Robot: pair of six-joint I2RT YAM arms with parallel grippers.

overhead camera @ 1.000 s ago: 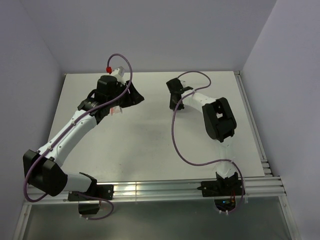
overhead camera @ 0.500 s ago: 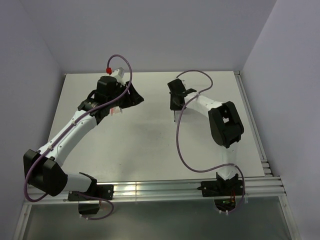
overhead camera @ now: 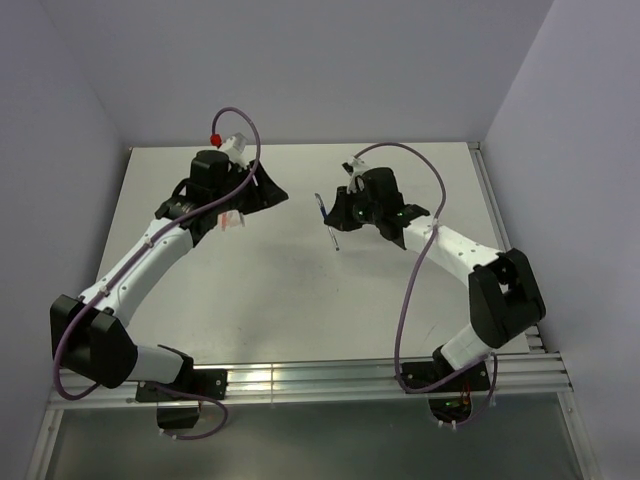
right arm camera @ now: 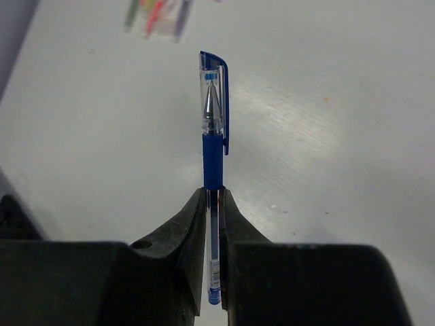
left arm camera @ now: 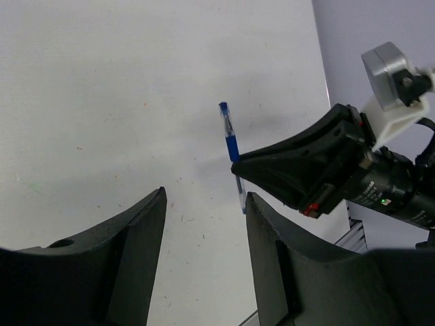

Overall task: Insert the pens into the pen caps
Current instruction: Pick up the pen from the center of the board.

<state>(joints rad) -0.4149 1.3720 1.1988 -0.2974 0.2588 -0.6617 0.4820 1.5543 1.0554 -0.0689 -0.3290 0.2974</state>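
Being clamped between the fingers of the right pincer (right arm camera: 213,192) is a blue pen (right arm camera: 213,156). The jaws are being held almost closed, with only the thin barrel between them. The barrel is being gripped just behind the blue grip sleeve. The pen is being presented crosswise to the pincer's axis. A clear cap (right arm camera: 212,88) with a blue top and clip is being carried on the pen's tip end, and the writing tip is visible through it. In the top view, the pen is being held lifted off the tabletop (overhead camera: 280,290), near its middle and slightly toward the far side.

The left pincer (left arm camera: 206,197) is being held wide open, with nothing between its fingers. It is being aimed toward the right pincer, so the blue pen is framed just above the gap between its fingertips. The two pincers are being kept apart.

The other pens (overhead camera: 232,222) are being left in a small cluster on the tabletop beneath the left arm. They are blurred in the right wrist view, and their colours cannot be told with certainty.
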